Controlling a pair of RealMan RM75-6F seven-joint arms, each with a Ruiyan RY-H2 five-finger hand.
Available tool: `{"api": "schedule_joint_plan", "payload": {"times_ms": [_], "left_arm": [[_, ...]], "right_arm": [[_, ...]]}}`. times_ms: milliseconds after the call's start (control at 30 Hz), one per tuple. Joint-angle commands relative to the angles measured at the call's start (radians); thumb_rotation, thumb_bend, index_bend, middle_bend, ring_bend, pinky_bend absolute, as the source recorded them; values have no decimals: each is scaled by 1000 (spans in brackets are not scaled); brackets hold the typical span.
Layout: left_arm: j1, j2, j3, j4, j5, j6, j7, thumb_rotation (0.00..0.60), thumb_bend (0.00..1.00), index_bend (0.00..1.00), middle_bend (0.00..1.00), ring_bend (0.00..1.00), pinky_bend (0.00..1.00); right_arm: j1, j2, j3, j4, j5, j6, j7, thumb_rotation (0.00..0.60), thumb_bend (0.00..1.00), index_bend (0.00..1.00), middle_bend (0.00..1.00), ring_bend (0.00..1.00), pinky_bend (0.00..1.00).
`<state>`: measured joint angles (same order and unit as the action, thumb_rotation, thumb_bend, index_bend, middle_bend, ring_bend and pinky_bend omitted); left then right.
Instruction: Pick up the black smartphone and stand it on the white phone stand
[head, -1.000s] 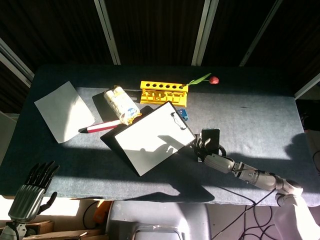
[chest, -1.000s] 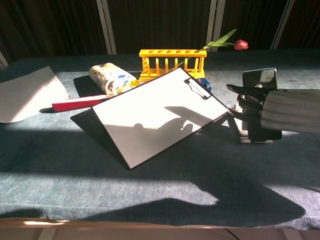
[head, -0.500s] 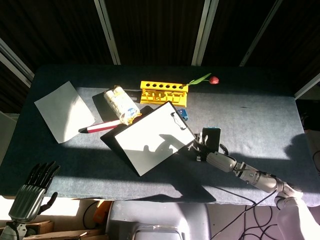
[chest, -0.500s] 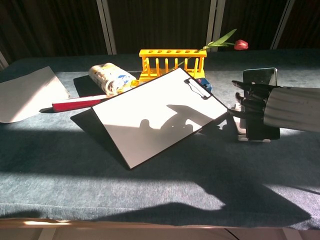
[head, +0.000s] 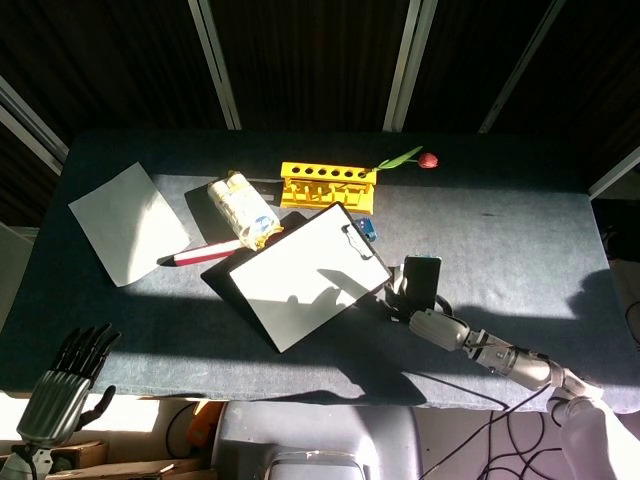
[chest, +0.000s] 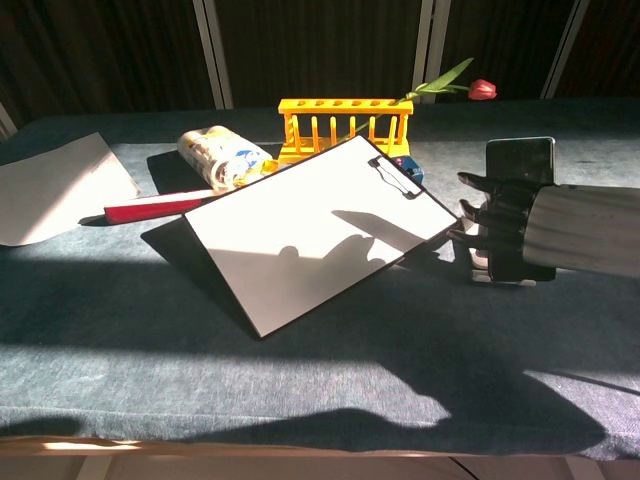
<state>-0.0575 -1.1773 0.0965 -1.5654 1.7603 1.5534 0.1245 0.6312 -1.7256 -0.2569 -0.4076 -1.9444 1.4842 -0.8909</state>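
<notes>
The black smartphone (head: 421, 276) (chest: 520, 163) stands nearly upright at the table's right centre. Its lower half is hidden behind my right hand (head: 424, 312) (chest: 497, 228), which grips it from the near side, dark fingers (chest: 472, 212) reaching past its left edge. Under the hand, part of the white phone stand (chest: 499, 278) shows as a pale base on the cloth; whether the phone's foot rests in it is hidden. My left hand (head: 66, 385) hangs off the table's front left corner, fingers apart, holding nothing.
A black clipboard with white paper (head: 306, 276) (chest: 320, 228) lies tilted just left of the phone. Behind it are a yellow tube rack (head: 327, 185), a snack pack (head: 243, 209), a red pen (head: 205, 254) and a tulip (head: 418, 158). A loose sheet (head: 128, 222) lies far left.
My right forearm has swung a little toward the table's front edge, and the phone now stands straighter. The left hand has barely moved.
</notes>
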Motion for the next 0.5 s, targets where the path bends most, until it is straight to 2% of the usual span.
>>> {"api": "schedule_joint_plan", "payload": {"times_ms": [33, 500], "left_arm": [[0, 1, 1, 1, 2, 1, -1, 600, 367, 0, 0, 0, 0], [2, 4, 2, 1, 6, 5, -8, 600, 367, 0, 0, 0, 0]], "right_arm": [[1, 9, 0, -20, -5, -4, -6, 600, 356, 0, 269, 324, 0], [-9, 23, 4, -91, -17, -35, -16, 600, 355, 0, 264, 323, 0]]}}
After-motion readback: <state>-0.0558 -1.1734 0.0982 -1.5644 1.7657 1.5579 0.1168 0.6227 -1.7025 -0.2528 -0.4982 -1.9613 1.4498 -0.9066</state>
